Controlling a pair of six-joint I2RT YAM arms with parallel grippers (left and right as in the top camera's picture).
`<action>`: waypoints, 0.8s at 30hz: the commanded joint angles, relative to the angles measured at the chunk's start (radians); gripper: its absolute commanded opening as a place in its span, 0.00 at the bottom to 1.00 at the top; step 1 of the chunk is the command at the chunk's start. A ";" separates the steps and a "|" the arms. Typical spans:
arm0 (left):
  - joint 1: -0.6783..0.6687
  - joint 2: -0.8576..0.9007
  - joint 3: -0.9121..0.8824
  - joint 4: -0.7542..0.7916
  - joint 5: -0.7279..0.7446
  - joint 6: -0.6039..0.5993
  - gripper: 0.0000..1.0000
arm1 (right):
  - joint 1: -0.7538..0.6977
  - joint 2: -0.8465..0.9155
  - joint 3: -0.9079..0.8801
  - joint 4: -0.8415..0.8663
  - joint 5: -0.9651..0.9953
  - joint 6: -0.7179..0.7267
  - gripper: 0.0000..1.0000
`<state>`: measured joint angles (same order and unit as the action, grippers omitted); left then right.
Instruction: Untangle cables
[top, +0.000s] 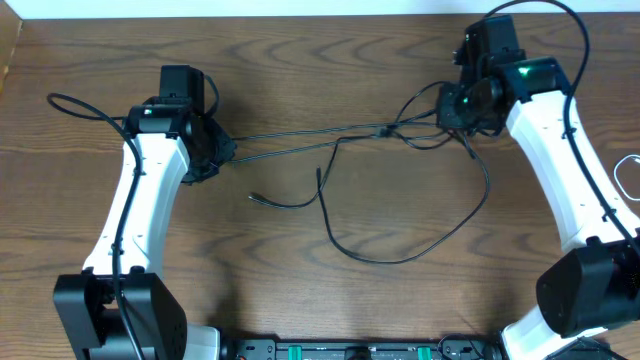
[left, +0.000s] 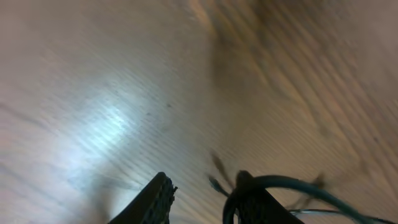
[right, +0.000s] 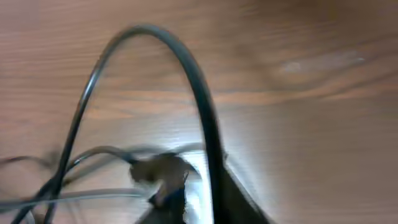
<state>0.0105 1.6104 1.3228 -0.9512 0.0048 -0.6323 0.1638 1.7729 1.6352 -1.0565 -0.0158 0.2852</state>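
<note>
Cables (top: 300, 134) between left tool (top: 222, 150) and right tool (top: 450, 105) (open or closed: impossible to tell, blur)

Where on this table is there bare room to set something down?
Bare wood: the top strip of the table between the left arm and right arm, above the stretched cables; also the lower patch between the left arm and the cable loop. Crowded: the middle, around the knot.
</note>
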 joint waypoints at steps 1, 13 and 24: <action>0.072 0.006 0.003 -0.018 -0.278 -0.027 0.33 | -0.163 -0.008 0.005 -0.015 0.367 -0.013 0.24; 0.072 0.006 0.003 -0.017 -0.230 -0.028 0.32 | -0.212 -0.008 0.005 -0.035 0.125 -0.018 0.43; 0.071 0.006 0.003 -0.012 -0.085 -0.028 0.33 | -0.108 -0.007 -0.005 -0.016 -0.338 -0.219 0.98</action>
<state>0.0834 1.6104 1.3228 -0.9638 -0.1486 -0.6548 0.0044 1.7725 1.6352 -1.0763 -0.1715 0.1566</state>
